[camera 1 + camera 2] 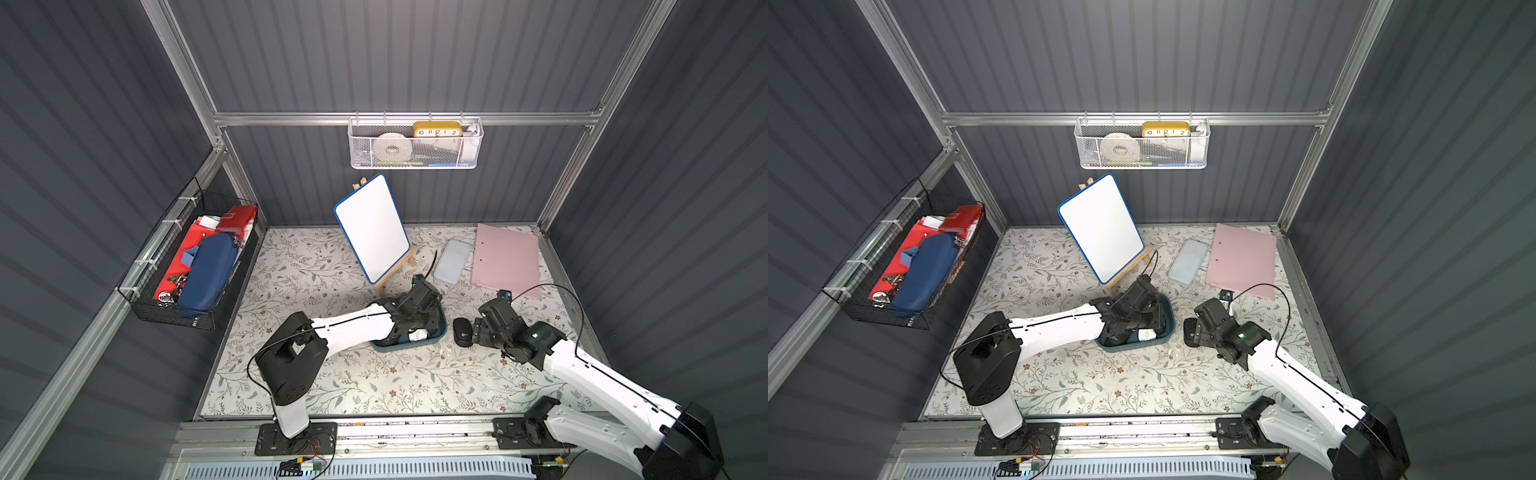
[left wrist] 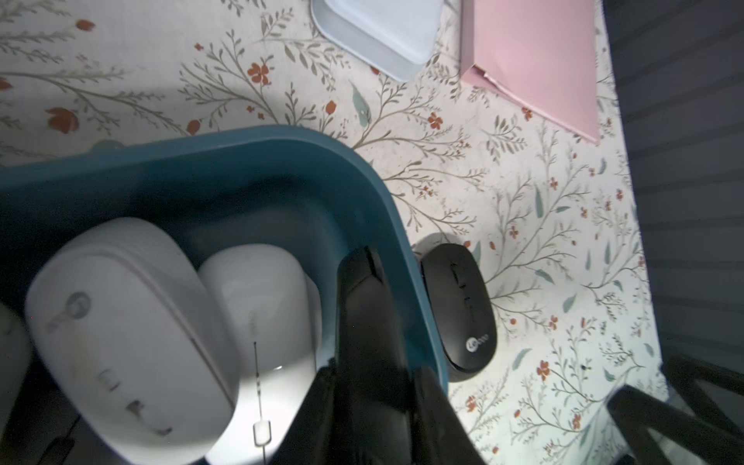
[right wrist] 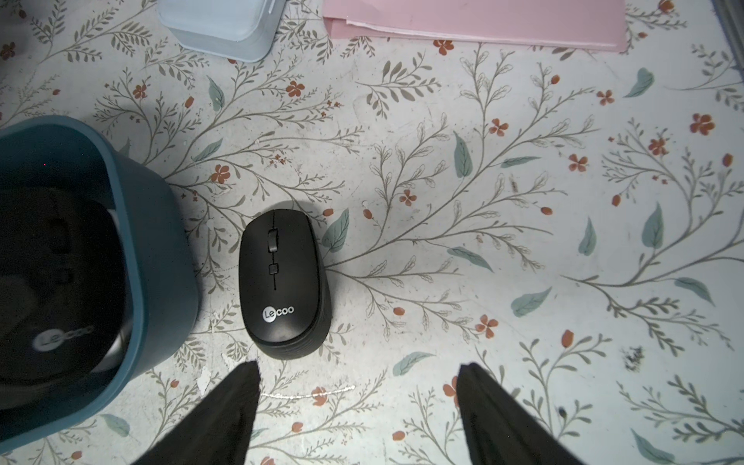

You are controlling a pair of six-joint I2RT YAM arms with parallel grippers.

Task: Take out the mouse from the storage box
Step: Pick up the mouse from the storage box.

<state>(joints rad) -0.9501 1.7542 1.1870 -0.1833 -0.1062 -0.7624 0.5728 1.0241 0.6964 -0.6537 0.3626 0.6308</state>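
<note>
The left gripper is clamped on a black mouse that seems to stand on edge against the inner wall of the storage box, with a white mouse just beside it. The lift should go straight up until the mouse clears the rim, so the box is not dragged. It can then be set on the counter, clear of the second black mouse, where the right gripper hovers with jaws apart.
</note>
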